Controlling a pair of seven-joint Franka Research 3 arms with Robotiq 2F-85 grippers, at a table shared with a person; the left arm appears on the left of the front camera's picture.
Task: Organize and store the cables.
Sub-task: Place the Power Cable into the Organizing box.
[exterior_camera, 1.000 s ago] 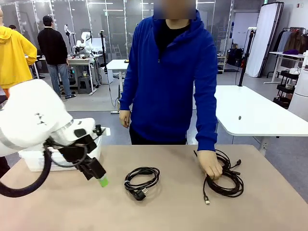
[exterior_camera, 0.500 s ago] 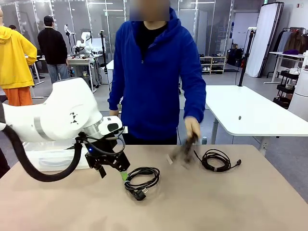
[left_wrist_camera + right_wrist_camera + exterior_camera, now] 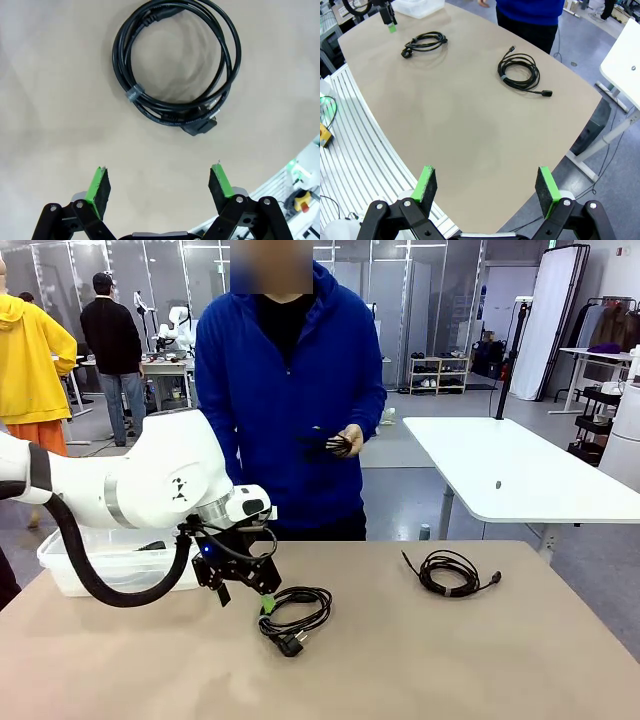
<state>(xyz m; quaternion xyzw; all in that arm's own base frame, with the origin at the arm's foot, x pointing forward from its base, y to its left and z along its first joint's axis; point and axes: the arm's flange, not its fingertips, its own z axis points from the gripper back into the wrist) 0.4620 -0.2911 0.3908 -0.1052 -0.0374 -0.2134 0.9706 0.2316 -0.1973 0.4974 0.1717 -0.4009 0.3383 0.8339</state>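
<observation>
Cables first: the plug cable (image 3: 300, 593) lies coiled mid-worktop (image 3: 400, 670). The left claw (image 3: 160, 172) hangs right next to it, spread wide, gripping nothing. A thinner cable (image 3: 432, 583) sits well off to its right. A third cable (image 3: 335, 445) is bunched in the person's hand (image 3: 350, 440), up behind it. The right claw (image 3: 485, 172), also spread and empty, hovers far from it.

Bright, even light from ceiling strips (image 3: 205, 247) fills the room, the coiled cable (image 3: 119, 65) casts only a faint soft shadow on the matte tabletop (image 3: 60, 125), and both wrist views bow at their edges.
</observation>
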